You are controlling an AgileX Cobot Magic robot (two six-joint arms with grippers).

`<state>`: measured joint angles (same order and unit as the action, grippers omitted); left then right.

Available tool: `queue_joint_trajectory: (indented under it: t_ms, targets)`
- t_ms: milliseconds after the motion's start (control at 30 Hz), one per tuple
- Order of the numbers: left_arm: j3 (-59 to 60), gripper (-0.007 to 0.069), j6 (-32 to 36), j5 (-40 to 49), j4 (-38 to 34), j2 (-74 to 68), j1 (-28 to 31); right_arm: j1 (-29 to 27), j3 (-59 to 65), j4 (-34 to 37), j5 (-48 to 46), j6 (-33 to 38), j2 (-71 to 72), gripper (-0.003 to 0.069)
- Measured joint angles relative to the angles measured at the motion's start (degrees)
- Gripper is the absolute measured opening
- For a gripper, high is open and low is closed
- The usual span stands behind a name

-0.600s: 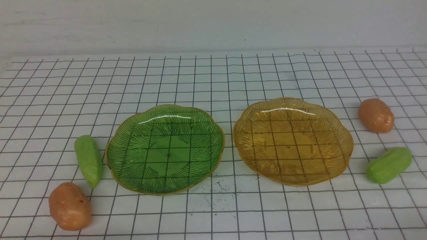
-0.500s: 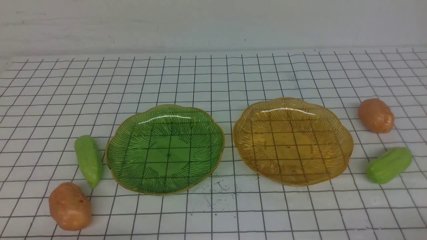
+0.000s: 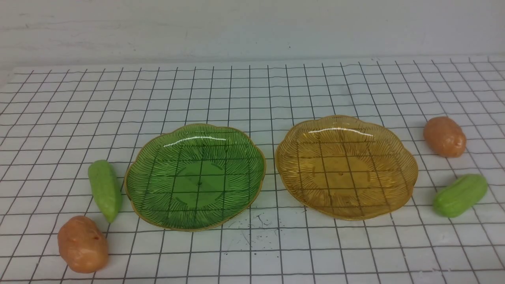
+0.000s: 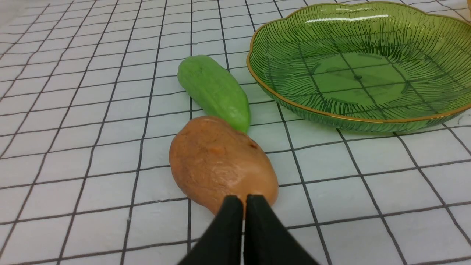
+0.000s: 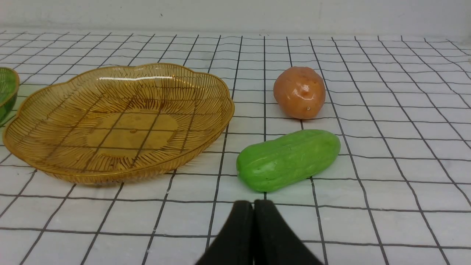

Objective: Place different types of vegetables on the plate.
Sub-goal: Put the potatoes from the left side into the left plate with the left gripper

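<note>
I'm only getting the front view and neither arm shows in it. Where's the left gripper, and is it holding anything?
Observer: The left gripper is shut and empty, its tips well above the table, short of the left potato. They do not touch it.
Operator: And the right one?
Observer: The right gripper is shut and empty too. It points at the right cucumber, with a gap between the tips and the cucumber.

I find no legible text, label, brand, number or sign on any surface within my view.
</note>
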<state>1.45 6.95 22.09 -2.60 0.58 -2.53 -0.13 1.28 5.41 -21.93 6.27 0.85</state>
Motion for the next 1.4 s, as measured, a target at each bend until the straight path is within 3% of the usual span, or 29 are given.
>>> queue_joint_trajectory:
  t_ms: [533, 1033, 1167, 1300, 1400]
  targets:
    - [0.12, -0.0008, -0.31, -1.42, -0.01, 0.0, 0.0, 0.0, 0.0, 0.0, 0.0, 0.0, 0.0, -0.0014]
    - [0.19, -0.0008, -11.78, -33.44, -23.54, 0.0, 0.0, 0.0, 0.0, 0.0, 0.0, 0.0, 0.0, -0.0014]
    - [0.1, -0.0008, -13.5, -39.82, -26.63, 0.0, 0.0, 0.0, 0.0, 0.0, 0.0, 0.0, 0.0, -0.0014]
    - [-6.84, -0.0008, -13.27, -38.84, -26.77, 0.0, 0.0, 0.0, 0.0, 0.82, 0.0, -0.05, 0.0, -0.0014]
    - [-15.99, -0.0008, -11.39, -32.29, -25.28, -1.92, 0.0, 0.0, 0.07, 6.62, 0.68, -1.68, 0.0, -0.0014]
